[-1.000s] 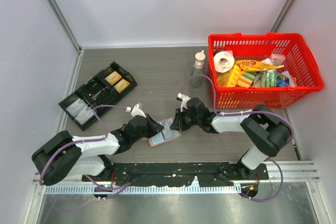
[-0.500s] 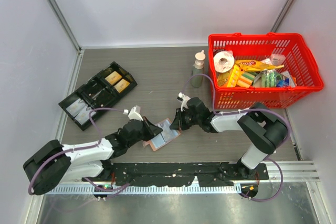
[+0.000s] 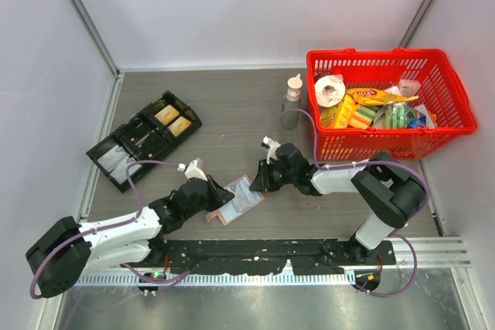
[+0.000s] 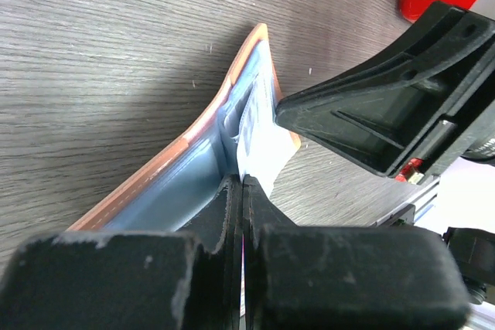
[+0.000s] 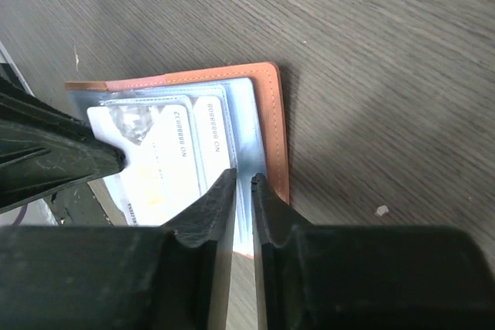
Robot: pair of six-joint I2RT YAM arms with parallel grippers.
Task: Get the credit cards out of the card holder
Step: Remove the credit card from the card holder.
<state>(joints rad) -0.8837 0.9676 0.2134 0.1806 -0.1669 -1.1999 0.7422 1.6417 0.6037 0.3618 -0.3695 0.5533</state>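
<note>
Right wrist: card holder [image 5: 272,113] open, credit cards [image 5: 166,161] inside (printed marks).

Tan-orange card holder [image 5: 271,125] (white credit cards [image 5: 164,171])

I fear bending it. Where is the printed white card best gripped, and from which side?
Likely the bare edge poking out of its sleeve, pinched flat from where the left gripper is: the printed white card lies flat in the card holder, other edges covered.
</note>
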